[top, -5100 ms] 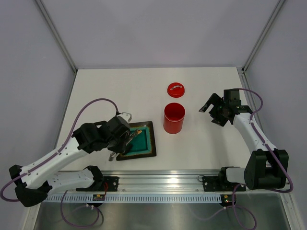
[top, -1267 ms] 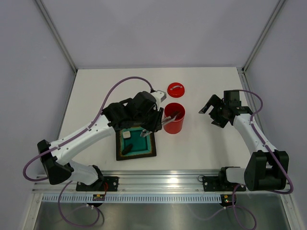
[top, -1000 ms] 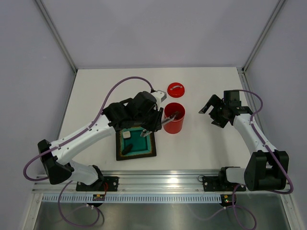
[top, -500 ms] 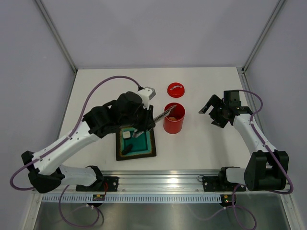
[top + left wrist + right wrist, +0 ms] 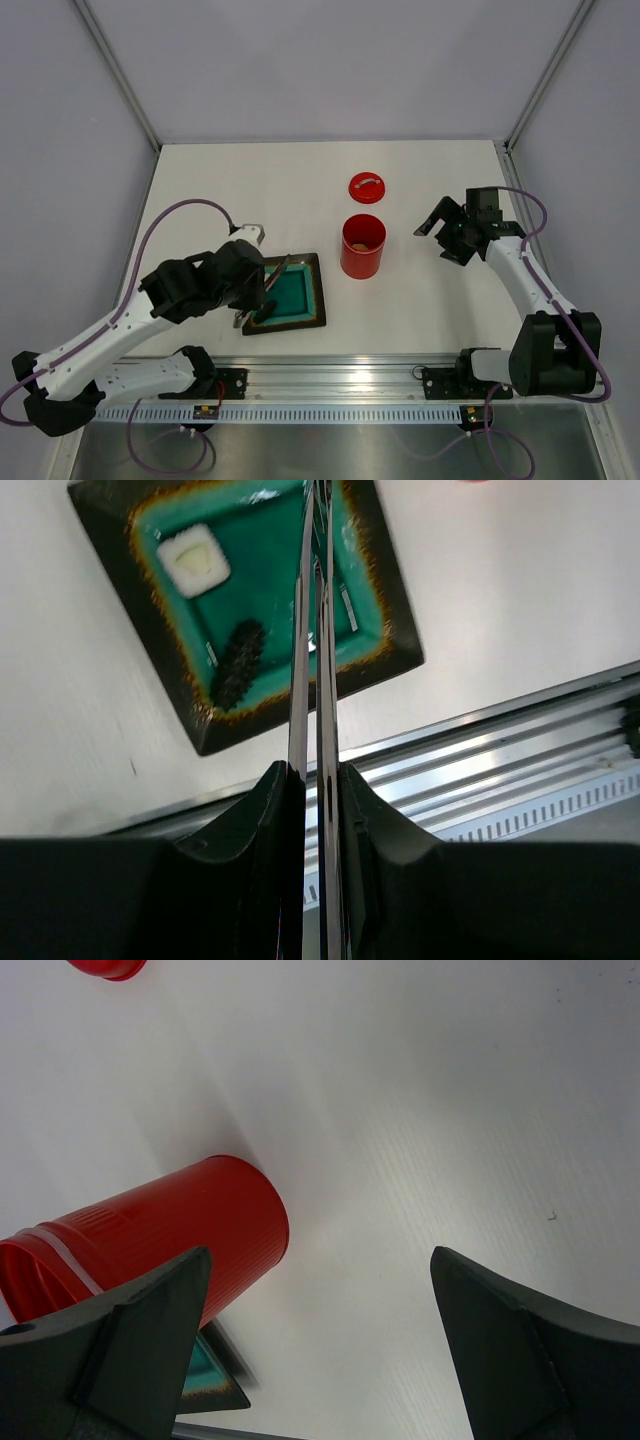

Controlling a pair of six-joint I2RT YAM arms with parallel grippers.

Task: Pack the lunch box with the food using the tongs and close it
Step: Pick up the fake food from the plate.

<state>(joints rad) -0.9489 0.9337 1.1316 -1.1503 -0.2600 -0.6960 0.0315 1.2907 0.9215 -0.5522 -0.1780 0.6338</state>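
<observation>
My left gripper (image 5: 318, 780) is shut on the silver tongs (image 5: 312, 630). Their two arms lie almost together and reach out over the square plate (image 5: 385, 630). On the plate's teal centre lie a white cube (image 5: 195, 560) and a dark stick (image 5: 237, 663). In the top view the left gripper (image 5: 255, 297) is at the plate's left edge. The red lunch box (image 5: 362, 246) stands uncovered right of the plate, with an orange-beige piece (image 5: 360, 243) inside. Its red lid (image 5: 367, 187) lies behind it. My right gripper (image 5: 450, 235) hangs open and empty to the right of the lunch box (image 5: 150, 1230).
The plate (image 5: 318, 290) sits close to the table's near edge, just behind the metal rail (image 5: 340, 375). Grey walls enclose the table at the back and on both sides. In the right wrist view the lid (image 5: 105, 968) shows at the top left.
My left arm has drawn back from above the lunch box to the plate, tongs still in its grip. A piece of food now lies in the lunch box. The right arm has not moved.
</observation>
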